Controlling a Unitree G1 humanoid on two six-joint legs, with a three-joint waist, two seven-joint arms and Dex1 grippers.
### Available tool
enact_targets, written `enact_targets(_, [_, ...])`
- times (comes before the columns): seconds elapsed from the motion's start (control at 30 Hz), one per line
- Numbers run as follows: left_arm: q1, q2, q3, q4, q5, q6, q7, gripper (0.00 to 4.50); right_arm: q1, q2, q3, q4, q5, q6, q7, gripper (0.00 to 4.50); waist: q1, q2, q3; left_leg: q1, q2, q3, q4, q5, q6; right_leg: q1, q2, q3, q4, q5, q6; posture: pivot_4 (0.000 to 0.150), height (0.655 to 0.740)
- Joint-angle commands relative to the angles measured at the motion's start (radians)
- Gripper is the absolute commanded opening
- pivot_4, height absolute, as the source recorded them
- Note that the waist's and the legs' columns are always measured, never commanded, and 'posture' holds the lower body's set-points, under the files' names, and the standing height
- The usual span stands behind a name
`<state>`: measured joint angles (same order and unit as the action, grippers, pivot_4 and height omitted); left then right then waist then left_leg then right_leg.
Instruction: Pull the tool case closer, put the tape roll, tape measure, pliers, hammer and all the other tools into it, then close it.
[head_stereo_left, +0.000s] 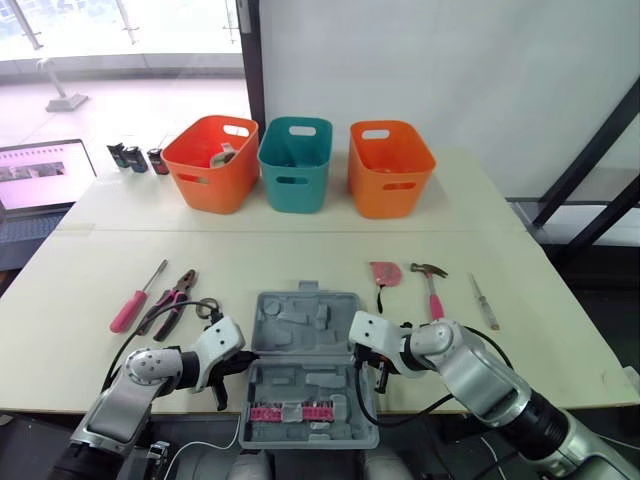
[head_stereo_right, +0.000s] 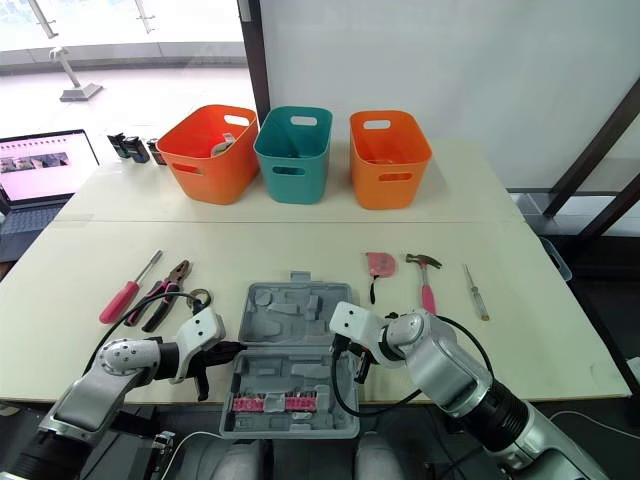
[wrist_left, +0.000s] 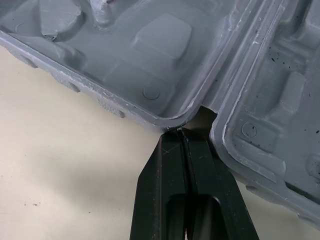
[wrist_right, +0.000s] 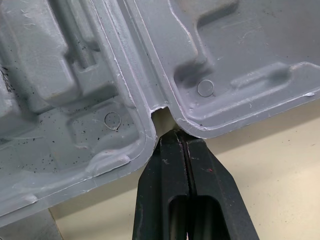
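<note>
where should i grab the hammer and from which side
Take the hammer by its pink handle, mid-length, coming down from above with the jaws across it. It lies flat, head away from the robot, with room on both sides, between the tape measure and the small screwdriver. The right tool is nearer.

Table (head_stereo_left: 300, 250): pale cream, broad, crossed by one seam, set against the far wall.
Wall (head_stereo_left: 430, 70): plain white, rose behind the table's far edge.
Window (head_stereo_left: 120, 40): far left, let in bright daylight.
Post (head_stereo_left: 252, 60): black, upright, stood between window and wall.
Struts (head_stereo_left: 600, 150): black, slanted, at right beside the wall.
Laptop (head_stereo_left: 40, 175): open, screen lit, left of the table.
Floor (head_stereo_left: 600, 290): dark grey, seen past the table's right edge.
</note>
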<state>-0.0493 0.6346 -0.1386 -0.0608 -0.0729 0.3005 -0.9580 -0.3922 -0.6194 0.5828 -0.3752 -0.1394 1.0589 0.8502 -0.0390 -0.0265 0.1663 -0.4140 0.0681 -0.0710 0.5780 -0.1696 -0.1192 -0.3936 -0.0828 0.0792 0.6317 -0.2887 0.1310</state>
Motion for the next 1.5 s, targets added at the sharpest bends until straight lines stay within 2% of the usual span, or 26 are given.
enact_targets(0.03, [0.016,0.022,-0.023,0.01,0.002,0.012,-0.015,0.0,0.03,-0.033,-0.023,-0.002,0.018,-0.014,-0.014,0.01,0.0,0.0,0.0,0.0,0.0,0.0,0.0,0.0,0.0,0.0,0.0,0.0,0.0,0.0,0.0,0.15,0.74])
enact_targets(0.27, [0.054,0.109,0.081,0.012,-0.039,-0.005,-0.009,0.0,0.078,-0.148,-0.16,0.04,0.063,-0.102,-0.016,0.01,-0.004,0.0,0.0,-0.005,0.0,0.0,-0.001,-0.001,0.002,-0.003,0.0,0.0,-0.002,0.0,0.0,0.15,0.74])
enact_targets(0.33, [0.083,0.134,0.14,-0.007,-0.072,0.001,-0.009,0.0,0.107,-0.174,-0.245,0.033,0.104,-0.15,-0.001,0.01,-0.005,0.0,0.001,-0.006,0.0,0.0,-0.001,-0.001,0.002,-0.004,0.0,0.0,-0.001,0.0,0.0,0.15,0.74])
enact_targets(0.47, [0.138,0.179,0.303,-0.019,-0.173,-0.005,-0.035,0.0,0.205,-0.194,-0.483,-0.02,0.252,-0.297,0.066,0.01,-0.004,0.0,0.003,-0.014,0.0,0.0,-0.002,-0.001,0.002,-0.009,0.0,0.0,0.0,0.0,0.001,0.15,0.74])
enact_targets(0.57, [0.181,0.219,0.52,0.038,-0.299,0.024,-0.084,0.0,0.341,-0.204,-0.744,-0.024,0.369,-0.446,0.138,0.01,0.002,-0.002,0.007,-0.014,0.0,0.0,-0.002,-0.001,0.003,-0.009,0.0,0.0,0.0,0.0,0.002,0.15,0.74])
enact_targets(0.67, [0.202,0.283,0.647,0.243,-0.282,-0.086,-0.104,0.0,0.447,-0.211,-0.943,0.024,0.455,-0.541,0.209,0.79,0.003,-0.004,0.008,-0.015,0.0,0.0,-0.002,-0.002,0.003,-0.009,0.0,0.0,0.0,-0.001,0.003,0.15,0.74])
enact_targets(0.73, [0.208,0.335,0.704,0.401,-0.259,-0.165,-0.108,0.0,0.497,-0.218,-1.059,0.095,0.496,-0.581,0.239,1.81,-0.002,-0.003,0.008,-0.014,0.0,0.001,-0.002,-0.002,0.003,-0.009,0.0,0.0,-0.001,-0.001,0.002,0.15,0.74])
enact_targets(0.83, [0.188,0.387,0.767,0.59,-0.257,-0.229,-0.09,0.8,0.549,-0.228,-1.186,0.196,0.534,-0.623,0.266,3.25,-0.006,-0.004,0.009,-0.012,0.0,0.002,-0.001,-0.002,0.003,-0.012,-0.001,0.0,-0.002,0.0,0.001,0.15,0.74])
enact_targets(0.9, [0.172,0.408,0.79,0.686,-0.261,-0.255,-0.084,1.86,0.587,-0.232,-1.223,0.232,0.535,-0.654,0.274,4.33,-0.006,-0.005,0.009,-0.012,0.0,0.004,-0.001,-0.003,0.001,-0.012,-0.002,0.0,-0.002,0.0,0.0,0.15,0.74])
enact_targets(0.93, [0.164,0.414,0.793,0.728,-0.26,-0.268,-0.079,2.4,0.602,-0.231,-1.231,0.241,0.537,-0.662,0.273,4.5,-0.006,-0.005,0.009,-0.012,0.0,0.005,-0.001,-0.003,0.001,-0.013,-0.003,0.0,-0.002,0.001,0.0,0.15,0.74])
enact_targets(1.07, [0.15,0.42,0.782,0.852,-0.242,-0.327,-0.059,4.48,0.648,-0.216,-1.221,0.256,0.533,-0.692,0.261,4.5,-0.007,-0.005,0.009,-0.011,0.0,0.007,-0.002,-0.004,0.0,-0.014,-0.005,0.0,-0.002,0.001,-0.001,0.15,0.74])
enact_targets(1.2, [0.137,0.408,0.769,0.889,-0.241,-0.338,-0.034,4.48,0.665,-0.202,-1.2,0.236,0.54,-0.694,0.234,4.5,-0.006,-0.005,0.009,-0.012,0.0,0.007,-0.003,-0.003,0.002,-0.014,-0.005,0.0,-0.002,0.001,-0.001,0.15,0.74])
enact_targets(1.4, [0.076,0.372,0.761,0.826,-0.278,-0.24,0.012,4.48,0.647,-0.203,-1.174,0.131,0.592,-0.61,0.186,4.5,-0.003,-0.005,0.008,-0.012,0.0,0.007,-0.002,-0.003,0.001,-0.014,-0.005,0.0,-0.002,0.001,-0.001,0.15,0.74])
enact_targets(1.5, [0.025,0.316,0.739,0.725,-0.275,-0.337,0.029,4.48,0.602,-0.224,-1.123,0.005,0.658,-0.516,0.167,4.5,-0.001,-0.005,0.009,-0.012,0.0,0.007,-0.002,-0.002,0.002,-0.012,-0.005,0.0,-0.002,0.001,-0.001,0.15,0.74])
